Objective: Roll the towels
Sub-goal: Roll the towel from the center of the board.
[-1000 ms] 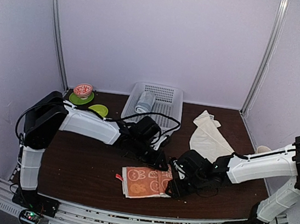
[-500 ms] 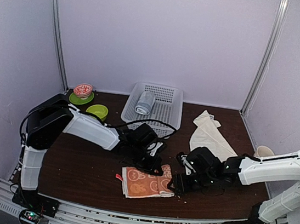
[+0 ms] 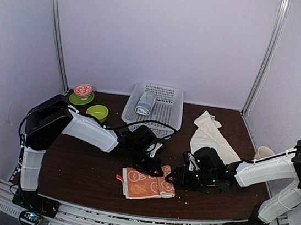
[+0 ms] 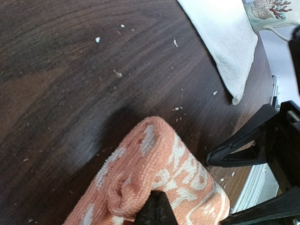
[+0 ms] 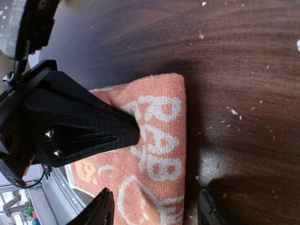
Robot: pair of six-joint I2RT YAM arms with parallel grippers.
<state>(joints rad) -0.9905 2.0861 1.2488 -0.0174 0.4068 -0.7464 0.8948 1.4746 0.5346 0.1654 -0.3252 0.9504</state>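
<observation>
The salmon-orange towel [image 3: 146, 184] with white prints lies folded near the front of the table, its far right corner bunched up. My left gripper [image 4: 157, 207] is shut on that raised fold of the orange towel [image 4: 154, 173]; from above, the left gripper [image 3: 157, 168] sits on the towel's back edge. My right gripper [image 5: 154, 212] is open, its fingers straddling the orange towel's [image 5: 161, 150] right end, close beside the left gripper [image 5: 89, 129]. The cream-white towel [image 3: 211, 136] lies crumpled and flat at the back right, untouched.
A white basket [image 3: 166, 95] at the back holds a grey-blue rolled towel [image 3: 145, 103]. A pink bowl [image 3: 83, 90] on a green plate and a green bowl [image 3: 98, 111] stand at the back left. A cup [image 3: 263, 152] sits at the right edge. Crumbs dot the dark tabletop [image 3: 77, 164].
My left gripper has closed on the towel's far right fold. The right gripper has shifted slightly up and left against the towel's right end and stays open.
</observation>
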